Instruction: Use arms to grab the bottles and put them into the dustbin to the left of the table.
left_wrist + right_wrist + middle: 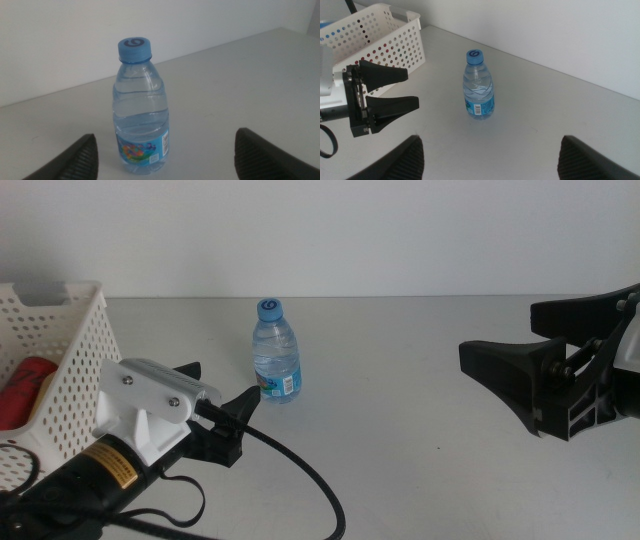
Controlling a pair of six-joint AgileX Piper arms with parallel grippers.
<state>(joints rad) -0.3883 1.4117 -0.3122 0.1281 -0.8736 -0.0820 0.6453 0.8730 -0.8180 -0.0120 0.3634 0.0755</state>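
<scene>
At the far left stands the white perforated dustbin (62, 345), its plastic walls dotted with round holes; something red, probably the slim red can (25, 385), already lies inside. Just beside the bin, the left gripper (222, 402) has its two dark, wedge-shaped jaws spread wide and holds nothing. The clear water bottle (275, 355) stands upright just ahead of those fingertips, roughly in line with the gap between them but not yet between them; in the left wrist view the water bottle (141, 112) sits centred, apart from both jaws. It is thin, ribbed, transparent plastic with a blue cap and a blue printed label, on the matte light-grey table (420, 400).

The likely trouble is a tip-over: the bottle is light and narrow-based, so one jaw touching first on the approach could push or topple it, and it would then roll on the smooth tabletop. Squeezing the soft ribbed wall too high could also let it slip.

Well to the right of the bottle, the right gripper (505, 375) waits, jaws also open wide and empty.
</scene>
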